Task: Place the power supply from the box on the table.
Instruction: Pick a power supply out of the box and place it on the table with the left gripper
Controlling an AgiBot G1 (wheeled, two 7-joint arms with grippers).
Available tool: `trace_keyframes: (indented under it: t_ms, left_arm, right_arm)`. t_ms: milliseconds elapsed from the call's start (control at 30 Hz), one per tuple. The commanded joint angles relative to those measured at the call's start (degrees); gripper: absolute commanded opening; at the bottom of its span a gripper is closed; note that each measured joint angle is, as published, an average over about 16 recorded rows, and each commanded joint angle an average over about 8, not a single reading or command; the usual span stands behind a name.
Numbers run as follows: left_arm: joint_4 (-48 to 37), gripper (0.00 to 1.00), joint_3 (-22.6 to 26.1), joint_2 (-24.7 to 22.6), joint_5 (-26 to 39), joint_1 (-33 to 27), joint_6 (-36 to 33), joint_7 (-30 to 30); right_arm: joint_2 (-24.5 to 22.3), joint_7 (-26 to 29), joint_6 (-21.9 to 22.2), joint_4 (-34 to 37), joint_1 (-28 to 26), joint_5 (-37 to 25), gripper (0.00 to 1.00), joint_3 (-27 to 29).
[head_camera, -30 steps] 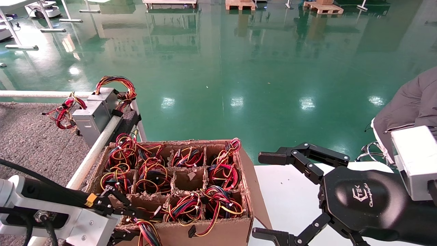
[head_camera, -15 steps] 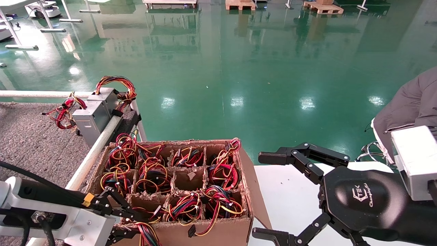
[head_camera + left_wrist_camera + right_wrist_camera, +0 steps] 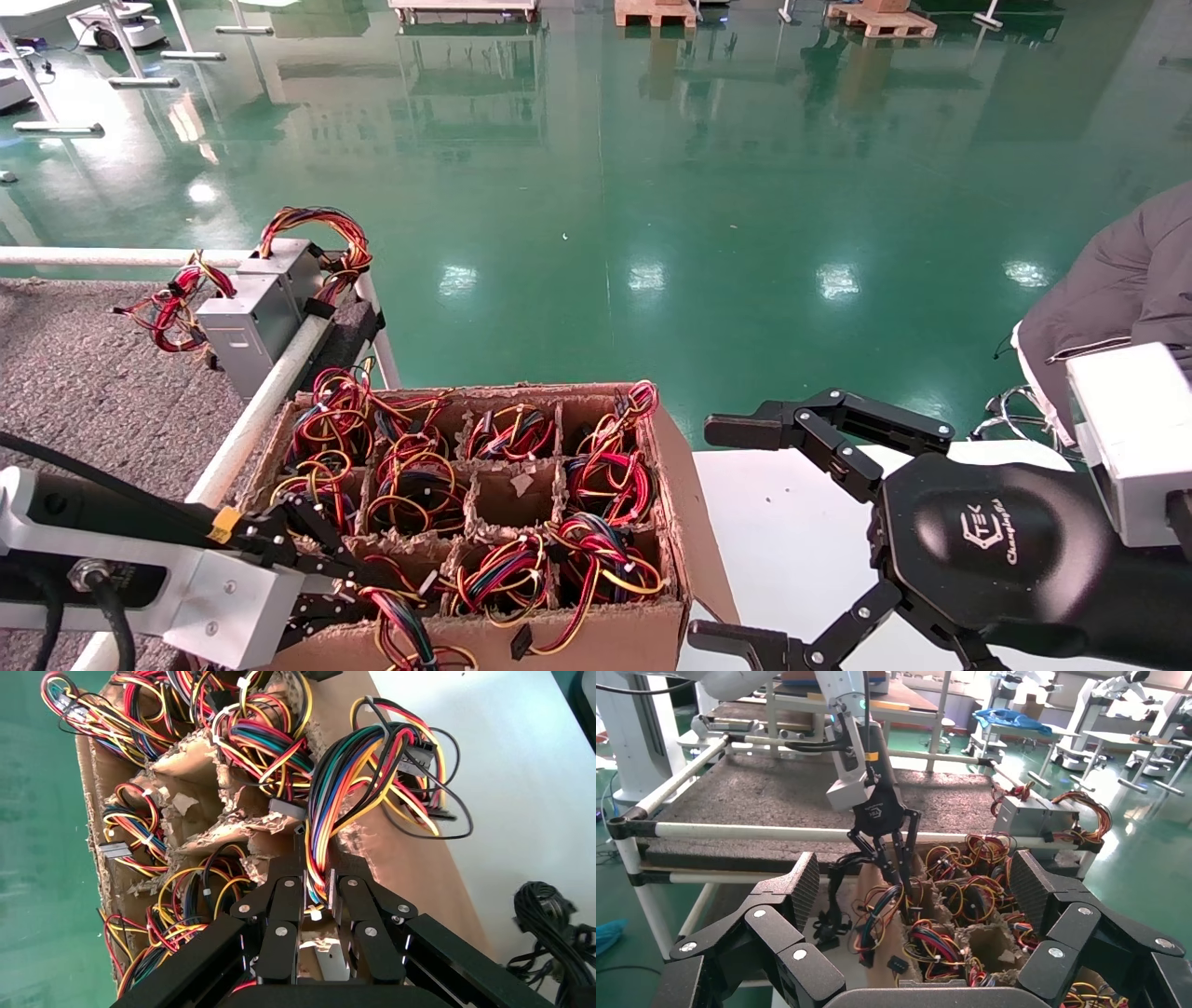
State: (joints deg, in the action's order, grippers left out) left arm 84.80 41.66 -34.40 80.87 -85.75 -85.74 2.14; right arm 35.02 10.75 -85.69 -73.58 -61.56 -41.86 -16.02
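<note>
The rough grey felt-like tabletop point(image 3: 84, 373) with its white tubular rail point(image 3: 256, 410) fills the robot's left side, and two silver-grey metal power supplies point(image 3: 256, 312) with red and yellow wire bundles already stand on its far corner by the rail. Just beside the rail sits the large brown cardboard box point(image 3: 596, 638), its ragged dividers forming cells crowded with coloured wire looms. A smooth white tabletop point(image 3: 792, 540) lies to the box's right. Beyond is a glossy green workshop floor point(image 3: 652, 186) with wooden pallets point(image 3: 880, 19) at the far edge, and a person's grey padded sleeve point(image 3: 1117, 289) shows at the right.

The left gripper point(image 3: 318, 897) is at the box's near-left corner cell, fingers pressed together on a multicoloured wire bundle point(image 3: 351, 776) rising out of that cell; the supply's metal body is hidden in the box. The right gripper point(image 3: 736, 536) hangs over the white tabletop, fingers spread wide, holding nothing.
</note>
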Motion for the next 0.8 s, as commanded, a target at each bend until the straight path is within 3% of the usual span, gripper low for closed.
trace_keyframes:
  t_ms: [33, 800]
  left_arm:
    - [0.0, 0.0, -0.05, 0.14, -0.12, 0.13, 0.03, 0.09]
    - [0.0, 0.0, -0.71, 1.65, -0.81, 0.89, 0.49, 0.16]
  right_arm:
    - [0.0, 0.0, 0.0, 0.0, 0.0, 0.0, 0.0, 0.0]
    - [0.0, 0.0, 0.0, 0.0, 0.0, 0.0, 0.0, 0.0]
